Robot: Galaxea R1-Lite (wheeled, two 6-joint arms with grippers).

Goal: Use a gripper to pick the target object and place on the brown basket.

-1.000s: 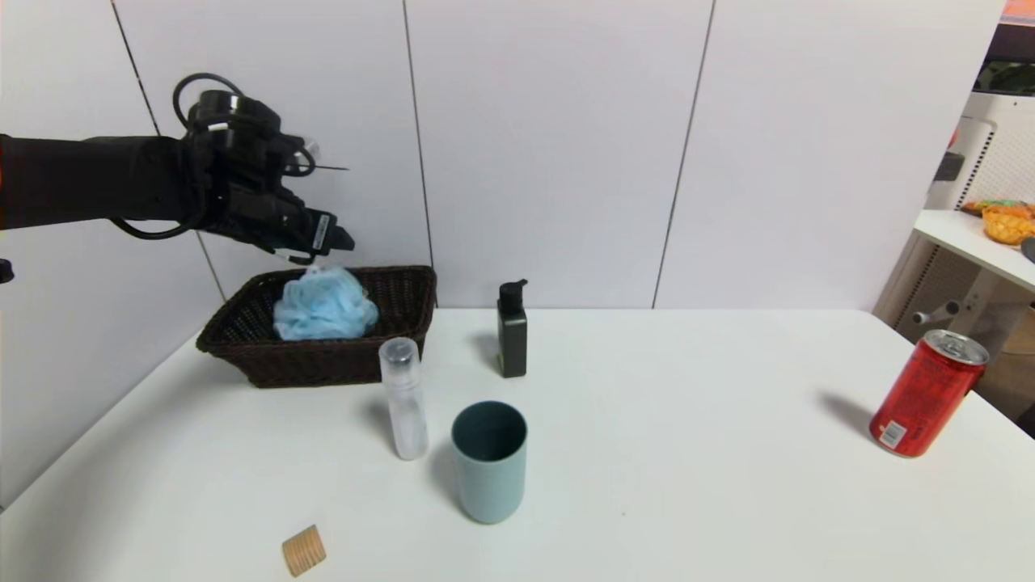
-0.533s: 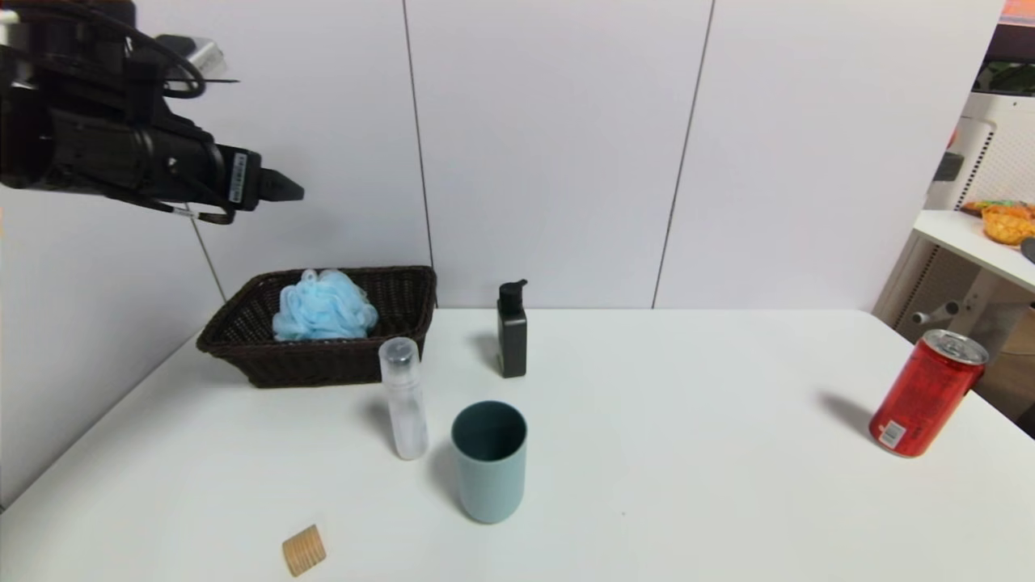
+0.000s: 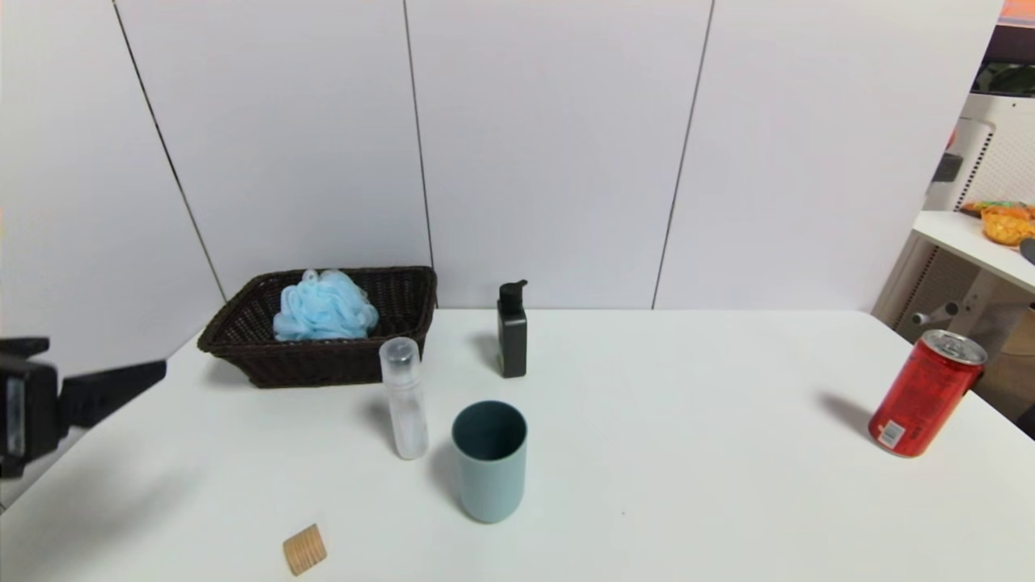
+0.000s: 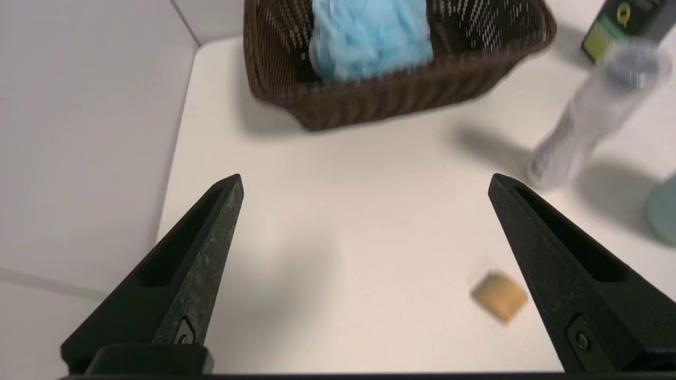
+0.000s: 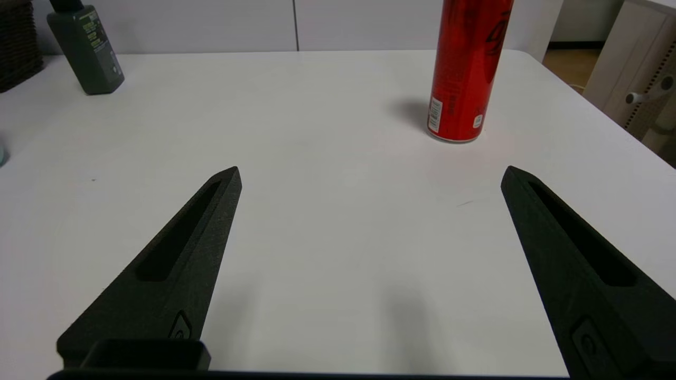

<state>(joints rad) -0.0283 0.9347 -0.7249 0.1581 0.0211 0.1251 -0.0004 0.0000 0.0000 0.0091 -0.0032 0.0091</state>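
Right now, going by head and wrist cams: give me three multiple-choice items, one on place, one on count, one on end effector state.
1. Where is the blue bath pouf?
A. inside the brown basket
B. beside the cup
C. in the left end effector

2. How many red cans stand on the table?
A. none
B. one
C. two

3. How is the left end effector?
A. shut on the pouf
B. shut, empty
C. open, empty

Answers: 1 A, the pouf lies within the wicker walls. 2 B, a single red can stands near the right edge. 3 C, its fingers stand wide apart over bare table.
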